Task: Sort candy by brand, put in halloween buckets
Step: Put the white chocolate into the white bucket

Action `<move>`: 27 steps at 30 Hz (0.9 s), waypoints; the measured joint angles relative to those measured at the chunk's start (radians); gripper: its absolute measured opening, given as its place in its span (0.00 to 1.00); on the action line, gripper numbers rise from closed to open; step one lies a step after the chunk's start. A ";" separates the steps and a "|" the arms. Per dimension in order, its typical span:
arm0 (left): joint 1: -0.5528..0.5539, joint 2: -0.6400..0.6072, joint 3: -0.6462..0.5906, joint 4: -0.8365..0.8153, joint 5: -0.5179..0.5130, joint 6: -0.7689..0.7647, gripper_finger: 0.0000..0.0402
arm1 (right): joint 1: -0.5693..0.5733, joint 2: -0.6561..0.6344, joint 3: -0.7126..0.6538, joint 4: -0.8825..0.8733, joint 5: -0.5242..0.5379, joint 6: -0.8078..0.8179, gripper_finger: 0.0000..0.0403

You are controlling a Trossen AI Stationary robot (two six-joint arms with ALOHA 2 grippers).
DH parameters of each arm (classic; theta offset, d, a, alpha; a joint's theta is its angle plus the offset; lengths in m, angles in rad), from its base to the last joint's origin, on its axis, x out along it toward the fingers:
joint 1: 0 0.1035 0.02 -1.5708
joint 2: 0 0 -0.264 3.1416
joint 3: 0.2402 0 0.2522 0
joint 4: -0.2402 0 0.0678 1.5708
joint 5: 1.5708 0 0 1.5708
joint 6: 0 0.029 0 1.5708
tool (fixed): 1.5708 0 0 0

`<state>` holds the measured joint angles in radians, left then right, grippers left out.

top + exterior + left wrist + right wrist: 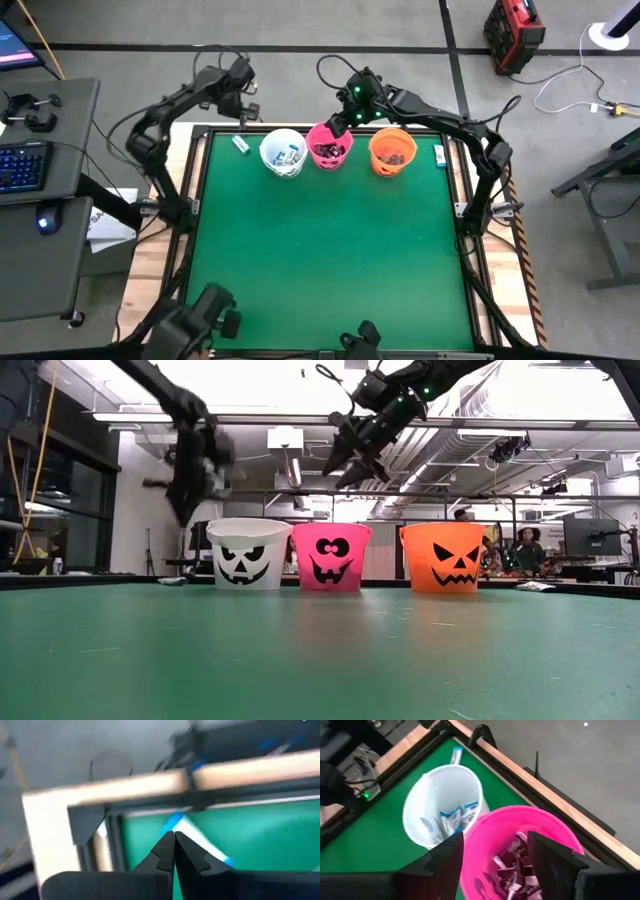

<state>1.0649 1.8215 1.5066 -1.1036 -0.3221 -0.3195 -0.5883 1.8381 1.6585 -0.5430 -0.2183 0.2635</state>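
Above the pink bucket (520, 845) the right gripper (495, 855) hangs half open and empty; left gripper (174, 839) closed.

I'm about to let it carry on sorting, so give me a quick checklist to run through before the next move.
1. Left gripper shut: ok.
2. Holding a sweet: cannot tell; a blue-and-white candy lies beside the white bucket.
3. Right gripper open and empty above the pink bucket: ok.
4. White, pink and orange bucket upright in a row: ok.
5. Stray candy beside the orange bucket remains unsorted: not ok.
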 joint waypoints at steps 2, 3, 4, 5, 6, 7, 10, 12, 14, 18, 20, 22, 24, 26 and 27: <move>-0.040 -0.077 0.001 0.021 0.001 0.000 0.00 | 0.000 -0.001 0.000 0.009 -0.014 0.008 0.52; -0.062 -0.114 0.001 0.025 0.001 0.000 0.00 | 0.000 -0.004 0.000 0.012 -0.017 0.008 0.52; -0.084 -0.147 0.001 0.032 0.000 0.000 0.00 | 0.000 -0.006 0.000 0.018 -0.017 0.008 0.52; -0.106 -0.178 0.001 0.040 0.000 -0.001 0.00 | 0.000 -0.012 0.000 0.025 -0.019 0.010 0.52; -0.128 -0.204 0.001 0.041 0.000 -0.001 0.00 | 0.000 -0.016 0.000 0.027 -0.019 0.017 0.52; -0.151 -0.229 0.001 0.039 0.000 -0.009 0.00 | 0.000 -0.021 0.000 0.031 -0.020 0.022 0.52; -0.203 -0.276 -0.007 0.043 -0.034 -0.004 0.00 | 0.000 -0.028 0.000 0.034 -0.023 0.031 0.52; -0.214 -0.284 -0.038 0.061 -0.060 0.020 0.00 | 0.000 -0.028 0.000 0.031 -0.024 0.027 0.52; -0.198 -0.273 -0.089 0.084 -0.044 0.008 0.00 | 0.000 -0.028 0.000 0.024 -0.024 0.027 0.52; -0.157 -0.240 -0.218 0.200 0.021 -0.113 0.01 | 0.005 -0.028 0.000 0.015 -0.024 0.026 0.52; -0.138 -0.219 -0.275 0.247 0.027 -0.195 0.03 | 0.007 -0.028 0.000 0.016 -0.025 0.027 0.52; -0.119 -0.204 -0.317 0.291 0.040 -0.275 0.06 | 0.009 -0.028 0.000 0.014 -0.025 0.031 0.52; -0.101 -0.195 -0.358 0.339 0.055 -0.319 0.11 | 0.009 -0.028 0.000 0.007 -0.025 0.039 0.52; -0.088 -0.190 -0.395 0.352 0.059 -0.356 0.16 | 0.009 -0.028 0.000 0.008 -0.025 0.042 0.52; -0.083 -0.190 -0.411 0.359 0.058 -0.378 0.19 | 0.009 -0.028 0.000 0.008 -0.025 0.043 0.52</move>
<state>0.9821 1.6314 1.0961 -0.7445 -0.2636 -0.6973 -0.5797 1.8099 1.6585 -0.5354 -0.2434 0.3061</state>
